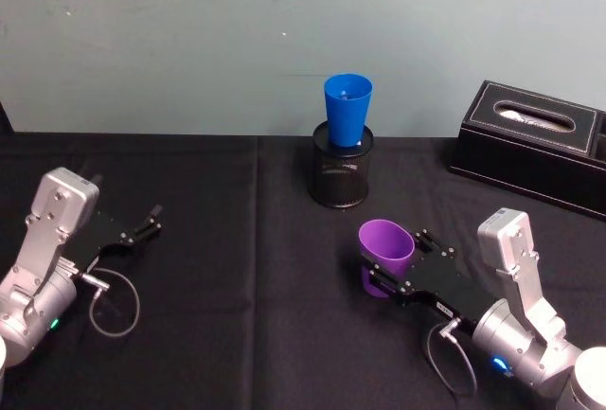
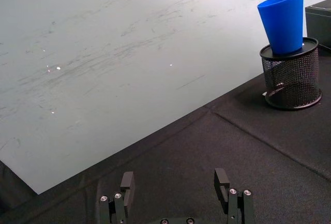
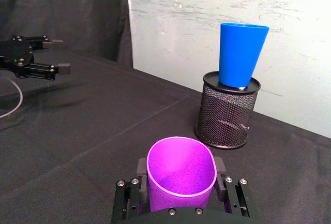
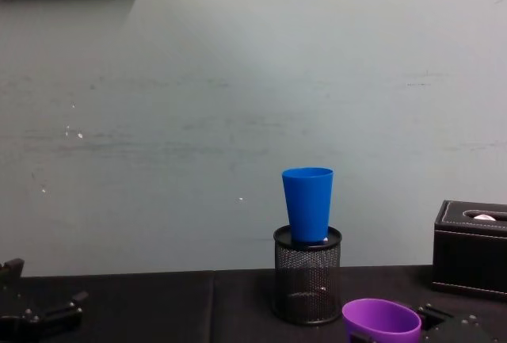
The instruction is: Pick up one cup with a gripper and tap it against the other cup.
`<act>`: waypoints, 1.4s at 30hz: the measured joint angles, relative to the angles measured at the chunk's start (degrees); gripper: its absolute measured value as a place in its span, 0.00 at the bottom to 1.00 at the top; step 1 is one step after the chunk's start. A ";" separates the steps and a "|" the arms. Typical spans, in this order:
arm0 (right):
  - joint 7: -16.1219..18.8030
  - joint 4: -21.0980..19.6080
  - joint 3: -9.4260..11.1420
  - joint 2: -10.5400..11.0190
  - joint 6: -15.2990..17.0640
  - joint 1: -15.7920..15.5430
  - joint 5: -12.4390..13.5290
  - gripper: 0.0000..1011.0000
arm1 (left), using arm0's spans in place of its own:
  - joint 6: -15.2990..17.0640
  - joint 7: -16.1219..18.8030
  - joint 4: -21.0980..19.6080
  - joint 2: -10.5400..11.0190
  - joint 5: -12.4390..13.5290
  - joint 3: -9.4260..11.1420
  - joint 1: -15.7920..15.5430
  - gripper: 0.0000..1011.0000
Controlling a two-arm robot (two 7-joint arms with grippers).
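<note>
Purple cup [image 1: 383, 244] sits pinched between the two fingers of the right gripper [image 1: 398, 263], low over the black tablecloth [image 1: 237, 240] on the robot's right. The fingers [image 3: 142, 168] press on opposite sides of the cup wall just under the rim, and in the right wrist view that rim looks squeezed into an oval. The cup leans, with its open mouth tipped up and away from the arm; whether its base touches the cloth I cannot tell. The blue cup [image 1: 347, 107] stands upright with its narrow end on the flat, closed top of an upside-down black mesh pen holder [image 1: 342, 178], farther back near the wall. The purple cup lies nearer the robot and a little to the right of the holder, apart from both. A black tissue box [image 1: 530, 145] rests at the far right. The left gripper [image 2: 174, 182] rests low on the robot's left, well apart from the cups, its fingers spread and holding nothing.
</note>
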 joint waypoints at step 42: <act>0.00 0.01 0.00 0.00 0.00 0.00 0.00 0.73 | 0.00 0.00 0.00 0.00 0.00 0.00 0.00 1.00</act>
